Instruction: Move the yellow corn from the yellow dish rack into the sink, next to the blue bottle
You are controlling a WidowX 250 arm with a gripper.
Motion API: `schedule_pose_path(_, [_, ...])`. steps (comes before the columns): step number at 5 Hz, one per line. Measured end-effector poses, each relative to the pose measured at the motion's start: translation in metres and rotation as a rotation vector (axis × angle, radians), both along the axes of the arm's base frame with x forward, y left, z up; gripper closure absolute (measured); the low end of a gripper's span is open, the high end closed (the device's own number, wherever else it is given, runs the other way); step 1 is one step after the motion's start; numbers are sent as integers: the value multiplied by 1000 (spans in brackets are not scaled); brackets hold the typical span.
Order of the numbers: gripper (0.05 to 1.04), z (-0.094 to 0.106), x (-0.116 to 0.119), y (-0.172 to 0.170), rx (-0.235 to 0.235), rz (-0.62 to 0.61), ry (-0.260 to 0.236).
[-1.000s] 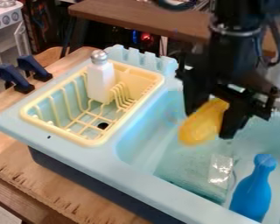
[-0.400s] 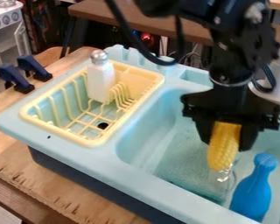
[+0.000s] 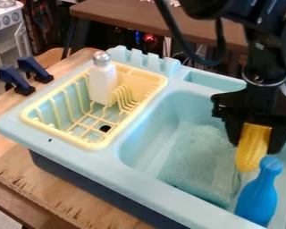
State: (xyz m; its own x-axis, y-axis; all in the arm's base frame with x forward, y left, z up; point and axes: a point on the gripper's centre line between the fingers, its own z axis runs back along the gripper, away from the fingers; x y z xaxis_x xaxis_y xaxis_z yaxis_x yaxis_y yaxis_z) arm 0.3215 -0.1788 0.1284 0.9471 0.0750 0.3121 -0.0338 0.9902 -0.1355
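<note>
Gripper [image 3: 255, 146] over the right part of the basin [image 3: 144, 129], fingers pointing down, clamped on the corn [image 3: 253, 150]. Corn yellow, roughly upright, upper end between the fingers, lower end hanging free above the basin floor. Blue bottle [image 3: 258, 193] in the basin's near right part, neck up and leaning a little; its top lies just beside the corn's lower end in the view, touching or apart I cannot tell. Pale, speckled sheet [image 3: 196, 161] on the basin floor, left of the bottle. Shallow tray [image 3: 214, 81] set into the rim behind the basin. Left of the basin, a cream rack [image 3: 57, 133] with wire-like slots, on the same light blue unit. White shaker [image 3: 102, 84] with a silvery round cap stands upright in the rack, toward its far side. Dark round hole [image 3: 105, 128] visible through the rack's bars. Farther left of the basin, beyond the rack, two navy clamps [image 3: 14, 81] at the wooden counter's [image 3: 35, 179] edge. Well behind the basin, a brown bench [image 3: 139, 20]; far off to the basin's upper left, a white toy stove [image 3: 7, 20] with knobs.
</note>
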Motion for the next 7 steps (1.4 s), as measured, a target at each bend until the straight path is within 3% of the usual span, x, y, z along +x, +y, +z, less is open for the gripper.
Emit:
schedule_pose_path(2, [391,-5,3,-15,-64,18,33])
schedule_pose_path(5, [391,-42,4,-23,-70,21,97])
schedule_pose_path(6, [346,-43,6,-27,-47,10,120])
schedule_pose_path(7, [106,-39,8,-26,-14,-8,120])
